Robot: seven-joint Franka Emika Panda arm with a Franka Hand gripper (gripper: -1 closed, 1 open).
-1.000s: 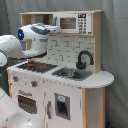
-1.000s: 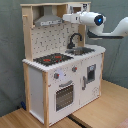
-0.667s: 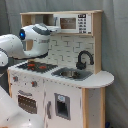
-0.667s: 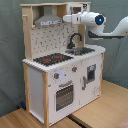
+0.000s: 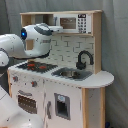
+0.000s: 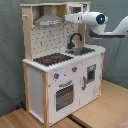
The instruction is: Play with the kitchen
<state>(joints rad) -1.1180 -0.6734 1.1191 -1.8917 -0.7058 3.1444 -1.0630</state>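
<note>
While hood (image 6: 49, 20) shows only in second exterior view, microwave (image 5: 73, 23) faces first.

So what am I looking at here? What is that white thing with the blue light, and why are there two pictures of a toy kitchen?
The white thing is a robot arm, here reaching up toward the kitchen's top shelf. Its blue light is just a lamp on its body. Both pictures show the same moment, taken by two cameras standing off the arm on opposite sides, so the arm comes in from the first exterior view's left and from the second exterior view's right. The toy kitchen has a black and red stovetop, a sink with a black faucet, a grey hood, an oven door and a small microwave. I cannot see the gripper holding anything.
</note>
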